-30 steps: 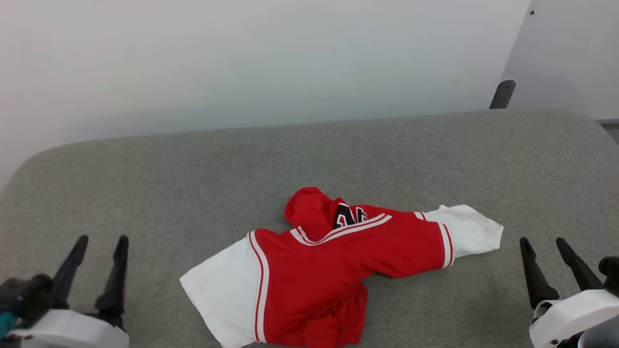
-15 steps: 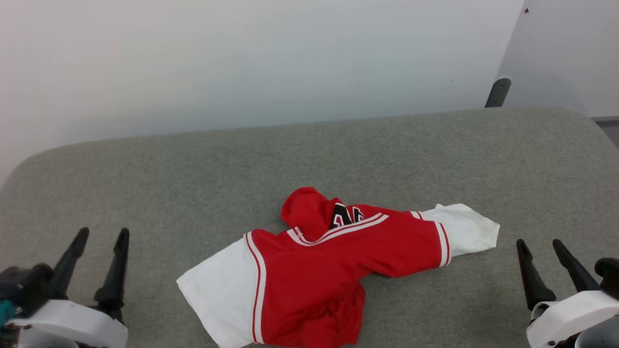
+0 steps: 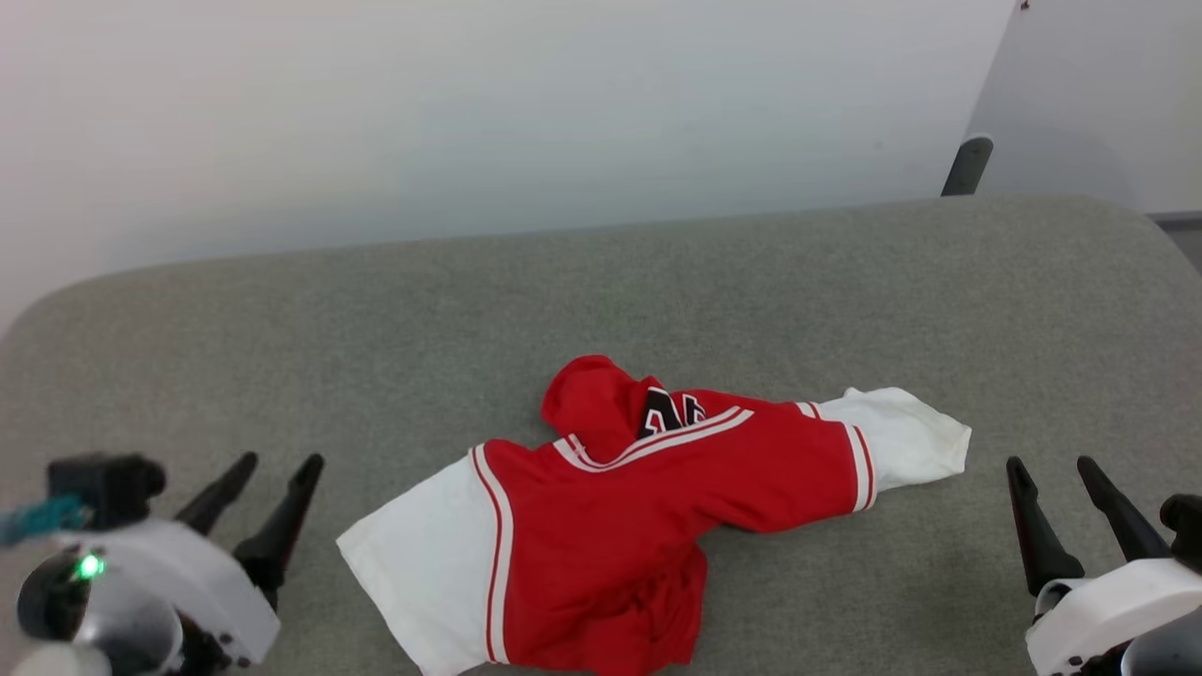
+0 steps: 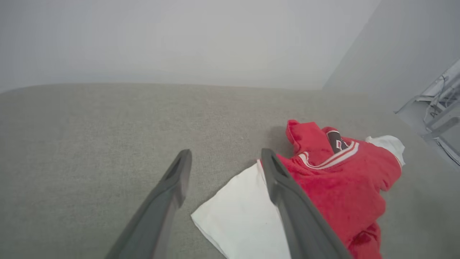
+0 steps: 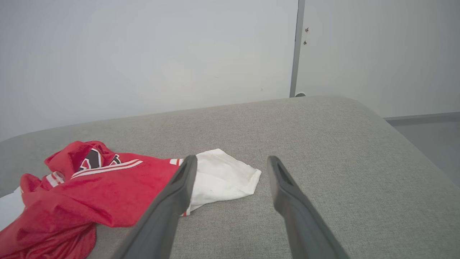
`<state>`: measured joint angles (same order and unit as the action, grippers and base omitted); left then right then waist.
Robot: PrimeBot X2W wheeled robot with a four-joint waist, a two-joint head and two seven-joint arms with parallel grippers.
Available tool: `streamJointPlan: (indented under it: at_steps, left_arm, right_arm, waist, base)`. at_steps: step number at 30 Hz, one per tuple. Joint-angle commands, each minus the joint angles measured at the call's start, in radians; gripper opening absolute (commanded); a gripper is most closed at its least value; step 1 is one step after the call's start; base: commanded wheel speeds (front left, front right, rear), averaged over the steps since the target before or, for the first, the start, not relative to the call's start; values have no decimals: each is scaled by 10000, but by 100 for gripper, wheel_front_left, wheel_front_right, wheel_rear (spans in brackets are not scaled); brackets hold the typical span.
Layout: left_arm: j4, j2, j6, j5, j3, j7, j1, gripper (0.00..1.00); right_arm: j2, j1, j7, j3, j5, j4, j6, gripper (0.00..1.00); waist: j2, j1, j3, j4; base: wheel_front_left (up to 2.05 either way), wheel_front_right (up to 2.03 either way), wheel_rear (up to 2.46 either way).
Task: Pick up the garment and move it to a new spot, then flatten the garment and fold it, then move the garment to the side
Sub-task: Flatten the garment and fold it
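At the lower left of the head view we find the left gripper [image 3: 279, 463]. Its two long dark fingers are spread apart and grip nothing. They lean toward the upper right, near the garment's left-hand white sleeve but apart from it. A small green lamp [image 3: 90, 565] glows on the white wrist housing.

The garment [image 3: 601, 526], a red jersey shirt with short white sleeves and white-and-red striped trim, lies crumpled at the lower centre. Black, white-outlined lettering shows above the collar trim, but folds hide most of it, so we cannot read it. The long axis runs sleeve to sleeve, from lower left up to centre right. The collar faces the top of the frame and the body bunches toward the bottom edge.

At the lower right, the right gripper [image 3: 1050, 463] stands with its fingers parted and empty, just beside the right-hand sleeve.

The support is a grey woven fabric surface [image 3: 657, 282] with rounded corners. Behind it stands a plain pale wall [image 3: 470, 113], with a dark post [image 3: 967, 164] at the upper right.
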<state>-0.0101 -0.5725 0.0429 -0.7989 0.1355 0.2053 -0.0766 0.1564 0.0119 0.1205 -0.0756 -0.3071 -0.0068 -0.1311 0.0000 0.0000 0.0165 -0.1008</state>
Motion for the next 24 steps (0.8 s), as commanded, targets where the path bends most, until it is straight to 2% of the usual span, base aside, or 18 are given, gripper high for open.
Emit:
streamJointPlan:
  at_steps: [1, 6, 11, 19, 24]
  left_arm:
    - [59, -89, 15, -109, 14, 201, -173, 100]
    - [727, -349, -231, -922, 574, 2678, -1126, 100]
    - [1447, -486, -473, -1255, 1078, 4438, -2010, 100]
    - [2544, -596, -554, -1097, 1708, 5754, -2905, 100]
    - [3247, -600, -428, -939, 1935, 5929, -3226, 100]
  right_arm:
    - [28, 100, -5, 21, -55, -33, 7, 100]
    - [65, 347, -49, 85, -115, -54, 7, 100]
    - [41, 555, -84, 93, -101, -48, 7, 100]
    - [50, 790, -176, 81, -153, 35, 7, 100]
    - [-64, 848, -145, 84, -59, -76, 7, 100]
  waist:
    - [0, 0, 108, -45]
    - [0, 0, 427, -184]
    - [0, 0, 754, -378]
    - [0, 0, 1231, -604]
    - [0, 0, 1485, -693]
  base:
    - [0, 0, 0]
    - [0, 0, 0]
    - [0, 0, 0]
    - [0, 0, 0]
    - [0, 0, 0]
